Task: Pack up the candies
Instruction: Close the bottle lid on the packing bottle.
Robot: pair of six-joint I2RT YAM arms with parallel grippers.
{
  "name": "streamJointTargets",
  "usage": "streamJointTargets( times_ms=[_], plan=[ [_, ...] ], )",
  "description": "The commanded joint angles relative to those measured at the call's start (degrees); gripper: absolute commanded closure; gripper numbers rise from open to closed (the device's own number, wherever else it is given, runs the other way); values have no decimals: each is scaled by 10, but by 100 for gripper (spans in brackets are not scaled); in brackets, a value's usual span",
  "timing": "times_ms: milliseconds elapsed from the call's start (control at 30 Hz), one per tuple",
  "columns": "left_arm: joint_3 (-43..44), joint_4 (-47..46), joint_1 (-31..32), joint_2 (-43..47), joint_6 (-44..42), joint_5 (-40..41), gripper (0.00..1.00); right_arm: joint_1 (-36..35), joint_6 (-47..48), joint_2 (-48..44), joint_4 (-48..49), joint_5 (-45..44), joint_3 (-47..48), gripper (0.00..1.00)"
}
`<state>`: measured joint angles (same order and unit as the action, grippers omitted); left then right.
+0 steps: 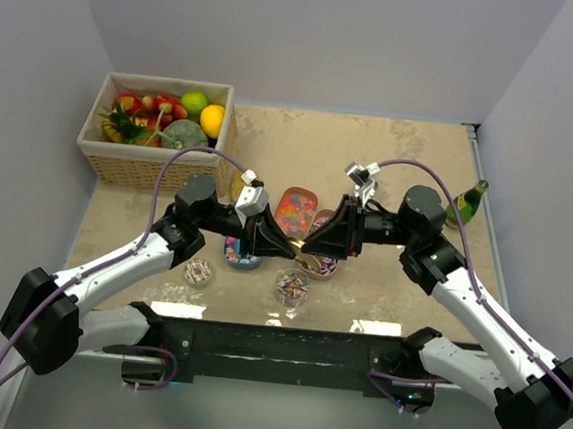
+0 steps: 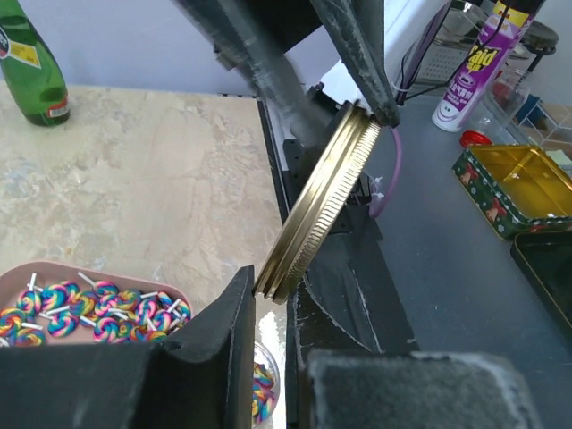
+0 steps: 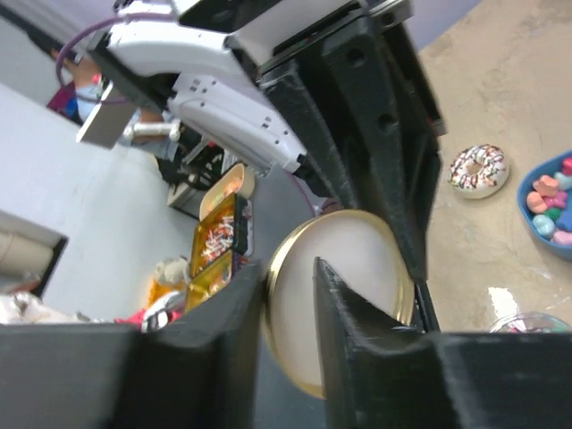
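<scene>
- The candies (image 1: 295, 211) lie on the table just beyond where the two arms meet. They have not been packed.
- The swirled ones fill a pink tray (image 1: 311, 194), and their short white sticks point every which way.
- The tray's long axis runs away from the arms, with the far end leaning a little right.
- Pastel pieces sit in a blue dish (image 3: 525, 211), and more candies are in a jar (image 1: 292, 285) below the grippers.
- The left gripper (image 2: 290, 322) is nearly closed, pinching the low end of a gold lid (image 2: 317, 206).
- The right gripper (image 3: 290, 273) is opening, letting go of the lid's rim between its fingers.
- The lid stands on edge above the jar and tilted, its white inner face towards the right wrist.
- A doughnut (image 1: 198, 271) sits to the left.
</scene>
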<state>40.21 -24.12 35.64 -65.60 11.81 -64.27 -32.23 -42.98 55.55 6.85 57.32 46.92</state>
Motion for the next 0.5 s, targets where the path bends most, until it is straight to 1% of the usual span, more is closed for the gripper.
streamJointTargets(
  times_ms=[0,33,67,100,167,200,233,300,467],
  plan=[
    [0,-139,13,8,129,28,100,-3,37,34,-67,-154,-7,50],
    [-2,-137,13,9,154,41,100,-2,40,33,-67,-177,-4,48],
    [-4,-127,13,7,165,82,100,-2,46,26,-110,-213,-2,47],
    [-2,-92,14,6,176,99,100,-1,44,19,-125,-316,2,43],
    [-6,-63,13,-4,227,148,100,-2,36,-14,-157,-414,-7,40],
    [-15,-54,14,-8,248,160,100,-2,33,-39,-166,-490,-11,38],
    [-19,-44,13,-16,279,180,100,-2,30,-49,-175,-524,-16,36],
    [-34,-7,15,-22,306,201,100,-2,34,-65,-182,-561,-28,34],
    [-76,63,14,-7,335,256,100,-2,62,-56,-228,-551,-28,35]
  ],
)
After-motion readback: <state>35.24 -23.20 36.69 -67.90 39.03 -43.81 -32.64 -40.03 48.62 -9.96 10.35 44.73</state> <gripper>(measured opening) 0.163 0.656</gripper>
